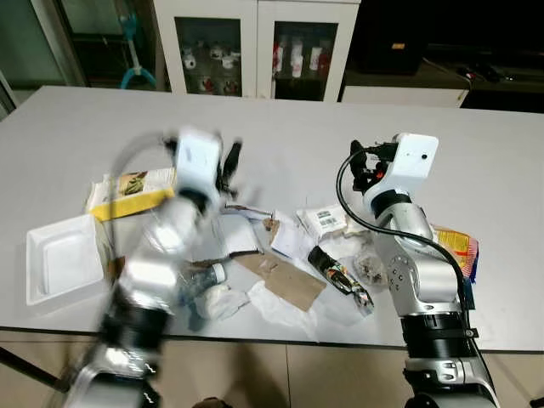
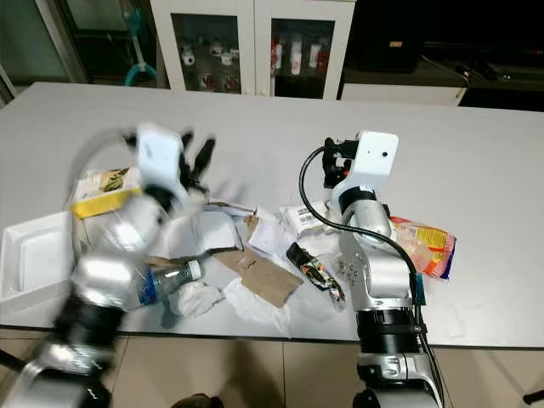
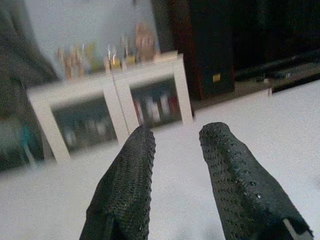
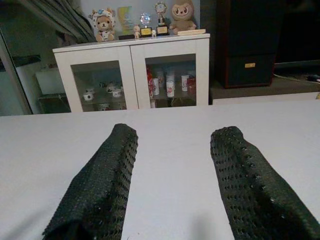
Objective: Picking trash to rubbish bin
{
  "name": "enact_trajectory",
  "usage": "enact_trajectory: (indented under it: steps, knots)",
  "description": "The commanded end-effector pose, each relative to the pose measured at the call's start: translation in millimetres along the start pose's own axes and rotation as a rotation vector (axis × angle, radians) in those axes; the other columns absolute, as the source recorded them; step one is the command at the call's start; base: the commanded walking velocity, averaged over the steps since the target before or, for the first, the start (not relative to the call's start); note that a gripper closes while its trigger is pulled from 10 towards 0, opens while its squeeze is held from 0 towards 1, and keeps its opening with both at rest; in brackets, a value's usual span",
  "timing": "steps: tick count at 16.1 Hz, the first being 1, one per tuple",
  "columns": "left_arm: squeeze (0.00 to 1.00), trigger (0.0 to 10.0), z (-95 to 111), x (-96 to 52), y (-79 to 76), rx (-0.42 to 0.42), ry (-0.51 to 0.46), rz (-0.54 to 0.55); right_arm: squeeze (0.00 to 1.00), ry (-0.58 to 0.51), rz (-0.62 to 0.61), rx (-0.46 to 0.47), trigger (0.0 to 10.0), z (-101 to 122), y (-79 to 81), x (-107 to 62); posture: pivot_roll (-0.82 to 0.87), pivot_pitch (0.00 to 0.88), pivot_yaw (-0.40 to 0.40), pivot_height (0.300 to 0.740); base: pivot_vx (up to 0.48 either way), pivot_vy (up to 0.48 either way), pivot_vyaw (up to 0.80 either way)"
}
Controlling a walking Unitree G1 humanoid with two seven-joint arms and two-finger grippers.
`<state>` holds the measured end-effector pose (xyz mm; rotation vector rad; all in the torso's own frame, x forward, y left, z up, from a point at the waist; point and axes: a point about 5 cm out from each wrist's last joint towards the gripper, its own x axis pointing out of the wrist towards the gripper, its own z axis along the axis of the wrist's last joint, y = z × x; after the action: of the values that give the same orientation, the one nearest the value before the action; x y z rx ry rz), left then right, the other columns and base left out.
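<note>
A: What do your head views give you?

B: You see a wide, smooth pale-grey desk [image 1: 76, 127] with litter along its near edge: a torn flat brown cardboard piece [image 1: 285, 280], a crumpled white tissue [image 1: 219, 300], a clear plastic bottle [image 1: 200, 279] lying on its side, a glossy dark wrapper [image 1: 340, 276], a white labelled packet [image 1: 321, 219], and a shiny yellow-orange snack bag [image 2: 425, 242] beside the right arm. At the left sit a square white foam tray [image 1: 59, 263] and a yellow-and-white box [image 1: 127, 191]. The left tool [image 1: 228, 166], blurred, hangs above the trash; the right tool [image 1: 364, 166] is raised over the desk.

A: And the left wrist view?

B: You look along two black, dimpled rubbery fingers [image 3: 127, 190] held apart, gripping nothing, over bare desk. Beyond stands a blurred white cabinet with glass doors [image 3: 110, 107].

A: The right wrist view?

B: Your right tool's textured fingers [image 4: 100, 185] are spread wide, released, above plain desk. The white cabinet [image 4: 135, 75] is sharp here, with cups behind glass, plush toys [image 4: 104, 24] and small trophies on top, dark furniture [image 4: 250, 45] beside it.
</note>
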<state>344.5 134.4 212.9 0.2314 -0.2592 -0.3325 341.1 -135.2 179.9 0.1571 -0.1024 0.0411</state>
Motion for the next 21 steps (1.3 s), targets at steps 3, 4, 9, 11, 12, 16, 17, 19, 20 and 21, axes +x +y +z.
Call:
enact_trajectory:
  steps: [3, 4, 9, 11, 12, 16, 17, 19, 20, 21]
  knots:
    - [0.00, 10.0, 53.0, -2.5, 28.3, 0.070, -0.082, -0.162, 0.00, 0.015, -0.007, -0.002, 10.0, -4.1, 0.2, -0.7, 0.06, 0.023, -0.016, 0.740, 0.000, 0.000, 0.00]
    - [0.00, 10.0, 55.6, -6.6, 32.5, 0.070, -0.072, -0.200, 0.00, 0.019, -0.007, 0.002, 10.0, -5.4, 1.3, -0.4, 0.06, 0.024, -0.012, 0.740, 0.000, 0.000, 0.00]
    - [0.00, 10.0, 29.9, -48.2, 24.4, 0.250, 0.193, -0.582, 0.00, 0.023, -0.017, 0.003, 10.0, -6.7, -1.9, -0.8, 0.08, 0.028, 0.005, 0.740, 0.000, 0.000, 0.00]
    - [0.00, 10.0, 30.5, -64.2, 27.4, 0.255, 0.260, -0.681, 0.00, 0.028, -0.019, 0.009, 10.0, -8.7, -1.9, -0.6, 0.10, 0.030, 0.007, 0.740, 0.000, 0.000, 0.00]
    - [0.00, 10.0, 22.0, -73.5, 25.5, 0.241, 0.307, -0.742, 0.00, 0.037, -0.014, 0.017, 10.0, -11.7, 1.3, -0.3, 0.10, 0.030, 0.008, 0.740, 0.000, 0.000, 0.00]
    - [0.00, 10.0, -2.3, -79.3, 7.1, 0.090, 0.342, -0.819, 0.00, 0.038, 0.000, 0.026, 10.0, -11.8, 6.0, 0.2, 0.08, 0.026, 0.012, 0.740, 0.000, 0.000, 0.00]
    - [0.00, 10.0, -7.1, -69.8, -1.0, 0.049, 0.318, -0.796, 0.00, 0.033, -0.012, 0.022, 10.0, -10.9, 1.4, 0.0, 0.08, 0.025, 0.014, 0.740, 0.000, 0.000, 0.00]
    - [0.00, 10.0, -12.0, -61.0, -7.5, 0.017, 0.298, -0.755, 0.00, 0.033, -0.016, 0.021, 10.0, -11.4, 0.4, 0.0, 0.07, 0.021, 0.019, 0.740, 0.000, 0.000, 0.00]
    - [0.00, 10.0, -21.0, -52.3, -16.1, -0.016, 0.304, -0.698, 0.00, 0.033, -0.017, 0.021, 10.0, -12.0, 1.0, 0.1, 0.06, 0.019, 0.021, 0.740, 0.000, 0.000, 0.00]
    - [0.00, 10.0, -28.9, -46.0, -24.5, -0.059, 0.316, -0.651, 0.00, 0.032, -0.018, 0.023, 10.0, -11.7, 1.9, -0.1, 0.06, 0.017, 0.021, 0.740, 0.000, 0.000, 0.00]
